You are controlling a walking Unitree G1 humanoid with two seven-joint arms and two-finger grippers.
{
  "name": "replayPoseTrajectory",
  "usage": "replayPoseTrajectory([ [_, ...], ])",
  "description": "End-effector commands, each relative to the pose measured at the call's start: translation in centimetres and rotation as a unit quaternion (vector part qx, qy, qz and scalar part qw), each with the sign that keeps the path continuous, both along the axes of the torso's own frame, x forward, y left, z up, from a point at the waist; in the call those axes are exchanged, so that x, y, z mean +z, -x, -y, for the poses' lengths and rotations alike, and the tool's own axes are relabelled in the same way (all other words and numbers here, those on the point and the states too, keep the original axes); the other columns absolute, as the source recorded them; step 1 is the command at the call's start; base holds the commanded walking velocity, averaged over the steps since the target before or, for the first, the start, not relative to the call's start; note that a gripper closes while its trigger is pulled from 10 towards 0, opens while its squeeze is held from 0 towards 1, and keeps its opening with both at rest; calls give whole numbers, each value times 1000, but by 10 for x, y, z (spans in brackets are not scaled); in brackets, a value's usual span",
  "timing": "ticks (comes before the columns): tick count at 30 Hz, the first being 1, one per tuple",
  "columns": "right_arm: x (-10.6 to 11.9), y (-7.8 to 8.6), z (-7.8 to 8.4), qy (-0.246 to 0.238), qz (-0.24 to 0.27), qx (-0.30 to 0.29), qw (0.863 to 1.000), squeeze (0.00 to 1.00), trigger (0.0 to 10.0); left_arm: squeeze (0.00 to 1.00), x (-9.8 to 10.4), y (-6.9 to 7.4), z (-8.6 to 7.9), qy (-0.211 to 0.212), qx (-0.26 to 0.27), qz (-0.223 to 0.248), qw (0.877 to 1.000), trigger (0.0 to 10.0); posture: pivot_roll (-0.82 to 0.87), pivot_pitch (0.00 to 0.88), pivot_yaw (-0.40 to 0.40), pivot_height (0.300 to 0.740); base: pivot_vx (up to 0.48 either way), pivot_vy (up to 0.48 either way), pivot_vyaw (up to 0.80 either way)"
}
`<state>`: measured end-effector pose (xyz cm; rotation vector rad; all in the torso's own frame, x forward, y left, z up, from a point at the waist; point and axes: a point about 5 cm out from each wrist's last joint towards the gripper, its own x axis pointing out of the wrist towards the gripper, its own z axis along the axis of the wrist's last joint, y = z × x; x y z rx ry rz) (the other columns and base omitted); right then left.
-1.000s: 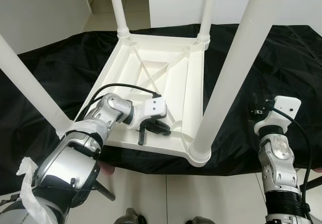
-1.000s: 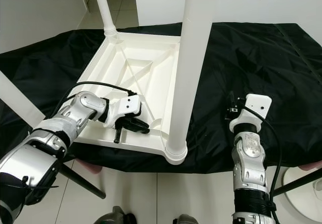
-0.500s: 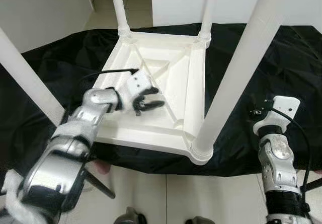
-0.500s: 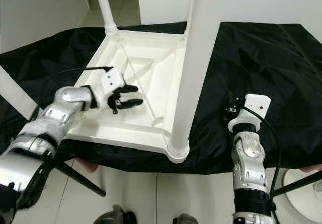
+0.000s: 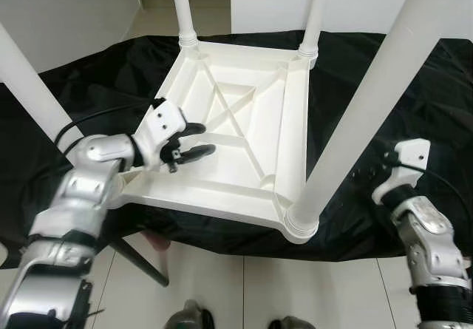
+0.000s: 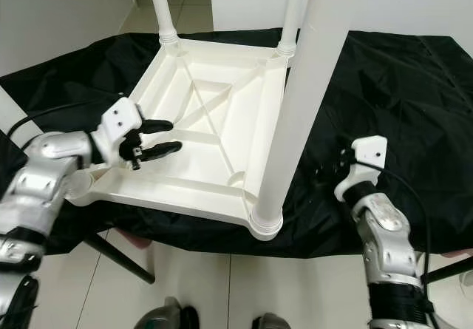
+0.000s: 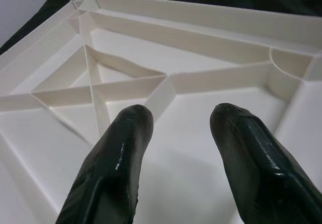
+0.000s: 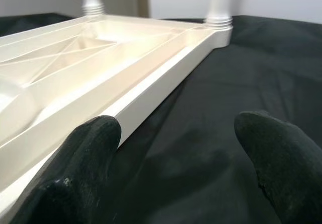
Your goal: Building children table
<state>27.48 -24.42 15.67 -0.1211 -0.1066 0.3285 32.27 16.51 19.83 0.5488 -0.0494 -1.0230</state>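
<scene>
Three table legs (image 5: 353,107) cut off by the top edge, left forearm (image 5: 70,203) blurred

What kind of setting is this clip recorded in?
Probably an indoor room used as an assembly spot: a black cloth covers the work surface, an upturned white table lies on it, with pale floor tiles and white walls.

Both arms were silver, jointed metal, each ending in a white wrist block (image 5: 164,124) with glossy black fingers (image 7: 116,163) (a black cable (image 5: 92,118) looped along the left arm).
</scene>
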Motion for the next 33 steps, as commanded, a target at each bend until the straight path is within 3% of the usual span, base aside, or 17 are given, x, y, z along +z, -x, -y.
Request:
replayPoseTrajectory([
  [1,2,3,-3,0,-5,24,1000,0,10000,0,6,-1,-8,22,68,35,997,10000,16,42,46,740,0,0,0],
  [5,3,12,1,6,-12,56,998,0,10000,0,13,12,-24,43,84,47,994,10000,16,43,40,740,0,0,0],
  [7,2,23,3,11,-31,99,995,0,10000,0,14,32,-35,62,90,31,994,10000,17,47,37,740,0,0,0],
  [9,2,23,3,11,-31,99,995,0,10000,0,14,32,-35,62,90,31,994,10000,17,47,37,740,0,0,0],
  [10,2,27,3,9,-42,118,992,0,10000,0,14,40,-36,67,87,23,994,10000,17,47,37,740,0,0,0],
  [13,6,39,1,-1,-61,175,983,0,10000,0,-1,79,-25,62,33,-36,997,10000,24,56,28,740,0,0,0],
  [18,8,42,1,-4,-64,186,980,0,10000,0,-2,87,-21,64,31,-50,996,10000,24,56,28,740,0,0,0],
  [21,13,50,-5,25,-76,248,965,0,10000,0,-8,111,11,92,-40,-96,990,10000,36,59,19,740,0,0,0],
  [26,15,57,-12,49,-89,302,948,0,10000,0,-14,116,31,109,-52,-130,984,10000,35,55,26,740,0,0,0],
  [27,16,60,-14,56,-96,324,940,0,10000,0,-18,110,40,126,-21,-139,982,10000,33,54,28,740,0,0,0],
  [30,18,62,-15,57,-99,334,936,0,10000,0,-22,103,44,141,14,-150,978,10000,33,54,28,740,0,0,0],
  [33,17,63,-16,59,-105,343,932,0,10000,0,-26,102,48,131,24,-152,979,10000,33,53,33,740,0,0,0],
])
